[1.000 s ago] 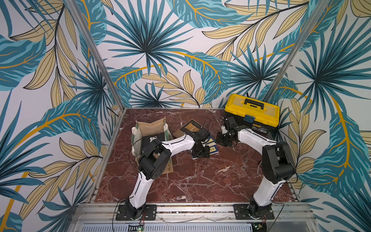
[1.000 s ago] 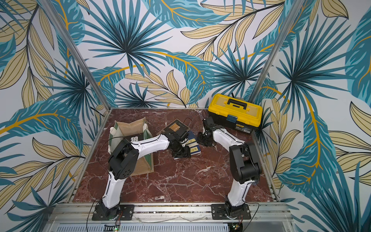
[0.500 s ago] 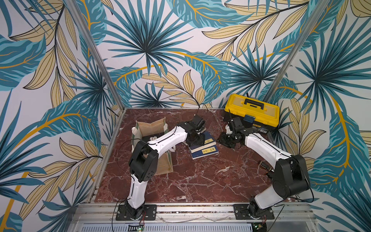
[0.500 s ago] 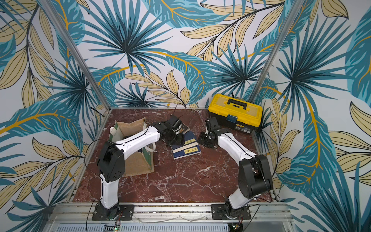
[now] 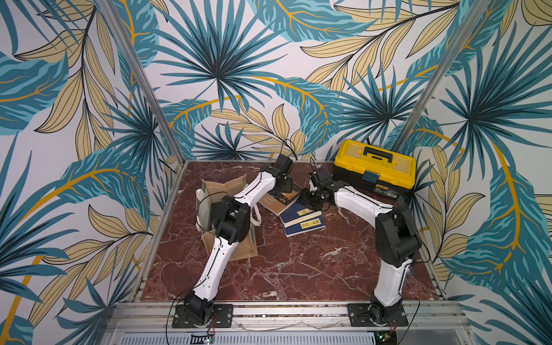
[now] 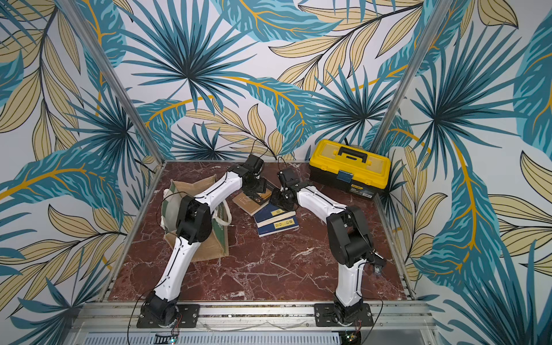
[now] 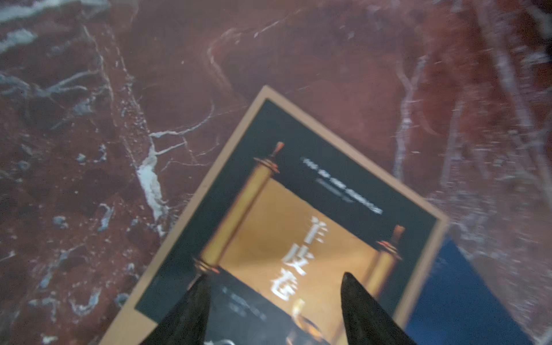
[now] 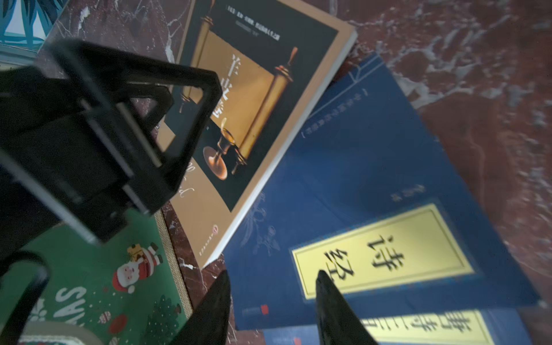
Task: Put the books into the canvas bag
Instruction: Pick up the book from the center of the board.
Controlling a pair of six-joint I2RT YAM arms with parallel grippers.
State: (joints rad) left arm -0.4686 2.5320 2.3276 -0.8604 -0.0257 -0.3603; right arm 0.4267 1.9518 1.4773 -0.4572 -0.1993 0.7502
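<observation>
Shows left pincer (image 7: 274, 276) spread open and gripping nothing, poised over tan-brown paperback with gold scroll cover (image 7: 298, 239), flat on red marble table (image 5: 298, 268). Shows right pincer (image 8: 273, 271) likewise parted and empty above navy paperbacks with yellow labels (image 8: 373, 194), stacked askew, one corner tucked under the tan-brown cover. Places boxy tan jute bag with white rope handles (image 5: 243, 251), mouth open upward, just beside the books on the left arm's side; yellow-and-black plastic toolbox (image 5: 375, 164) at rear.
</observation>
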